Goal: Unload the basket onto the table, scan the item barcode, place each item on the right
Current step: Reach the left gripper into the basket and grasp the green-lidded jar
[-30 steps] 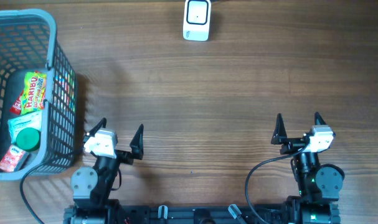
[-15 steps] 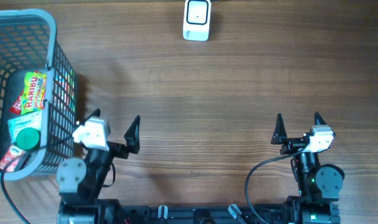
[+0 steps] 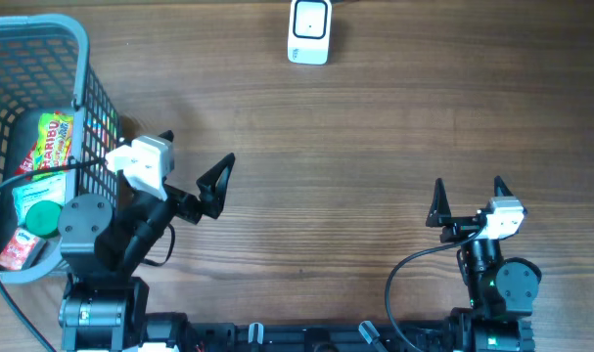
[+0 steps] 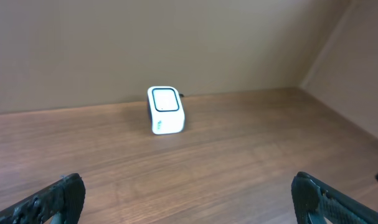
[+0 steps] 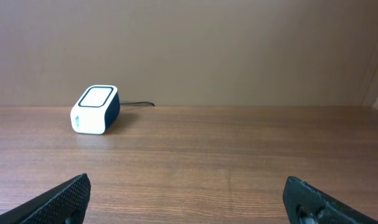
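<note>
Jaws stand wide apart and empty on both: right gripper (image 3: 469, 188) sits near its base, left gripper (image 3: 197, 149) just beside the basket (image 3: 84, 54). The left should clear the rim, pinch the Haribo bag (image 3: 54, 145) inside by an edge, then show its barcode to the far scanner (image 3: 309, 31).

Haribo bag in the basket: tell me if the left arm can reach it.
Probably yes. The basket is open-topped, the Haribo bag lies uncovered, and the open left gripper sits just outside the basket's wall; it must clear the rim.
</note>
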`<move>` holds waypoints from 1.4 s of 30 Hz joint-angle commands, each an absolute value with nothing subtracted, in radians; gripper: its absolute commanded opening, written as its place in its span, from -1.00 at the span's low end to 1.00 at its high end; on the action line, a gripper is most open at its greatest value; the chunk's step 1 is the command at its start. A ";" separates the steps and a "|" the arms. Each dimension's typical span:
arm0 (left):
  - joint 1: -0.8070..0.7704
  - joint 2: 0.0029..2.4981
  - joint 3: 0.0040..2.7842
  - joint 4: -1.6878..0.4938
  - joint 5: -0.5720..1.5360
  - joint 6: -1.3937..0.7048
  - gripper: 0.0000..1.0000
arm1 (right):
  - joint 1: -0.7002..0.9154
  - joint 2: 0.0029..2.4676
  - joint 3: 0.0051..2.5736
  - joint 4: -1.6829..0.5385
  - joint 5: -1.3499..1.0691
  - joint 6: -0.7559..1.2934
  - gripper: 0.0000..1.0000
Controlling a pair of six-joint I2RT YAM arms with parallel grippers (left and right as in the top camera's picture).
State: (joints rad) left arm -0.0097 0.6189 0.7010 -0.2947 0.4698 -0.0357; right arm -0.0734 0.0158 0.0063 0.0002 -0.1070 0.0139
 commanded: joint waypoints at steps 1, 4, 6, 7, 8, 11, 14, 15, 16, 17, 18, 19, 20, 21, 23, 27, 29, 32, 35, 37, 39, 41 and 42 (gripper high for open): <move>-0.002 0.622 0.716 -0.268 0.525 -0.061 1.00 | -0.069 0.014 0.005 0.005 -0.093 0.002 1.00; -0.002 0.629 0.751 -0.320 0.411 -0.098 1.00 | -0.069 0.014 0.005 0.005 -0.093 0.002 1.00; -0.002 0.654 0.804 -0.391 0.341 -0.113 1.00 | -0.069 0.014 0.005 0.005 -0.093 0.002 1.00; -0.002 0.673 0.839 -0.426 0.314 -0.113 1.00 | -0.069 0.014 0.005 0.005 -0.093 0.002 0.99; -0.002 0.690 0.871 -0.458 0.290 -0.113 1.00 | -0.069 0.014 0.005 0.005 -0.093 0.002 0.99; -0.001 0.772 1.029 -0.588 0.150 -0.211 1.00 | -0.069 0.014 0.005 0.005 -0.093 0.002 0.99; 0.016 0.886 1.248 -0.741 0.104 -0.296 1.00 | -0.069 0.014 0.005 0.005 -0.093 0.002 0.99; 0.016 0.911 1.303 -0.775 0.112 -0.295 1.00 | -0.069 0.014 0.005 0.005 -0.093 0.002 1.00; 0.016 0.937 1.358 -0.823 0.125 -0.296 1.00 | -0.069 0.014 0.005 0.005 -0.093 0.003 0.99; 0.016 0.952 1.387 -0.868 0.142 -0.296 1.00 | -0.069 0.014 0.005 0.005 -0.093 0.002 0.99; 0.016 0.957 1.394 -0.888 0.140 -0.289 1.00 | -0.069 0.014 0.005 0.005 -0.093 0.002 1.00; 0.016 0.957 1.393 -0.896 0.140 -0.265 1.00 | -0.069 0.014 0.005 0.005 -0.093 0.002 1.00; 0.016 0.960 1.393 -0.897 0.136 -0.227 1.00 | -0.069 0.014 0.005 0.005 -0.093 0.002 0.99; 0.016 0.959 1.395 -0.896 0.102 -0.225 1.00 | -0.069 0.014 0.005 0.005 -0.093 0.002 1.00; 0.016 0.966 1.428 -0.926 -0.081 -0.274 1.00 | -0.069 0.014 0.005 0.005 -0.093 0.002 0.99; 0.022 1.023 1.552 -1.068 -0.227 -0.270 1.00 | -0.069 0.014 0.005 0.005 -0.093 0.002 0.99; 0.063 1.070 1.647 -1.150 -0.271 -0.271 1.00 | -0.069 0.014 0.005 0.005 -0.093 0.002 1.00; 0.154 1.113 1.726 -1.195 -0.276 -0.278 1.00 | -0.069 0.014 0.005 0.005 -0.093 0.002 0.99; 0.291 1.129 1.732 -1.198 -0.291 -0.278 1.00 | -0.069 0.014 0.005 0.005 -0.093 0.002 1.00; 0.378 1.132 1.732 -1.208 -0.290 -0.297 1.00 | -0.069 0.014 0.005 0.005 -0.093 0.002 0.99; 0.458 1.135 1.732 -1.216 -0.290 -0.297 1.00 | -0.069 0.014 0.005 0.005 -0.093 0.002 0.99; 0.517 1.148 1.732 -1.221 -0.289 -0.301 1.00 | -0.069 0.014 0.005 0.005 -0.093 0.002 0.99; 0.538 1.163 1.732 -1.224 -0.289 -0.300 1.00 | -0.069 0.014 0.005 0.005 -0.093 0.002 0.99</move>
